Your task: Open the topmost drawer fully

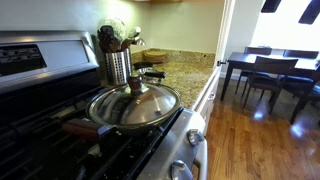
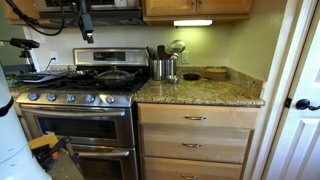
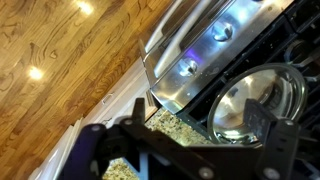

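claw: gripper (image 3: pixel 190 150) spread wide, empty | place: above stove (image 2: pixel 75 98) | risk: descent clips pan lid (image 1: pixel 135 103), misses shut topmost drawer (image 2: pixel 195 117)

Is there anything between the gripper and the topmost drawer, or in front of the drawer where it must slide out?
Nothing visible blocks it. The gripper hangs high over the stove, off to the side of the shut topmost drawer; the space before the drawer front looks free.
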Controlling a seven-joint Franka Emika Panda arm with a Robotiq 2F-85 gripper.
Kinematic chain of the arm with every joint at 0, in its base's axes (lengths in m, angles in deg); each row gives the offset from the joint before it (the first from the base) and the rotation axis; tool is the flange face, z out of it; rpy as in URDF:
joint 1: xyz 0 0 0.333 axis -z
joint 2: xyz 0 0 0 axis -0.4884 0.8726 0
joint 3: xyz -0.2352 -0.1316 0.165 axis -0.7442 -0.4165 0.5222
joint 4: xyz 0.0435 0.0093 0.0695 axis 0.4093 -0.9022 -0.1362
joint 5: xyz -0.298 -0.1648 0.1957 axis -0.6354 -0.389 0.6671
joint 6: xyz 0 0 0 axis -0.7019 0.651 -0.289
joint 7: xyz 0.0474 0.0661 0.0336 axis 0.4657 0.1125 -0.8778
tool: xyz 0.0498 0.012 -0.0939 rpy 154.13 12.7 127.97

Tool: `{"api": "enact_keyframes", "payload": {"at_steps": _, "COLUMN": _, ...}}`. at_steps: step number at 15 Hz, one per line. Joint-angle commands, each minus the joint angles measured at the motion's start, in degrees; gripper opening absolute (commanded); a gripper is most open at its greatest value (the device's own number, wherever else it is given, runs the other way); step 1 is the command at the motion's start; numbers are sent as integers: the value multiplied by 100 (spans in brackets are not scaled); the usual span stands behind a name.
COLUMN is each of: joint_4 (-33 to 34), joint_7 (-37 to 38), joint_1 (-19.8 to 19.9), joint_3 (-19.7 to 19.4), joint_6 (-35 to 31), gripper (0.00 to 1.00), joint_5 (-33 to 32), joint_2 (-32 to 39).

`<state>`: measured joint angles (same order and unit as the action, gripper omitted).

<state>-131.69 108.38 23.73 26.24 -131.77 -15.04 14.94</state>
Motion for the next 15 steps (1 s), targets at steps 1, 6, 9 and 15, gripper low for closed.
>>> {"api": "enact_keyframes", "payload": {"at_steps": 1, "joint_4": -9, "joint_7": -238, "joint_1": 381, "joint_3": -378, "joint_6": -539, "gripper": 100, "joint_5": -150, "joint_2": 447}}
{"api": "enact_keyframes", "payload": {"at_steps": 6, "joint_4": 153, "joint_7": -756, "joint_1": 701, "joint_3": -928, "joint_6": -1594, "gripper": 100, "joint_5": -329, "joint_2": 1480}}
{"api": "enact_keyframes", "payload": {"at_steps": 9, "joint_4": 416, "joint_7": -657, "joint_1": 843, "joint_3": -1166, "joint_6": -1977, "gripper": 100, "joint_5": -345, "joint_2": 2211}}
{"api": "enact_keyframes", "payload": {"at_steps": 15, "joint_4": 1022, "joint_7": -381, "joint_1": 1005, "joint_3": -1500, "joint_6": -2161, "gripper": 100, "joint_5": -514, "joint_2": 3222}}
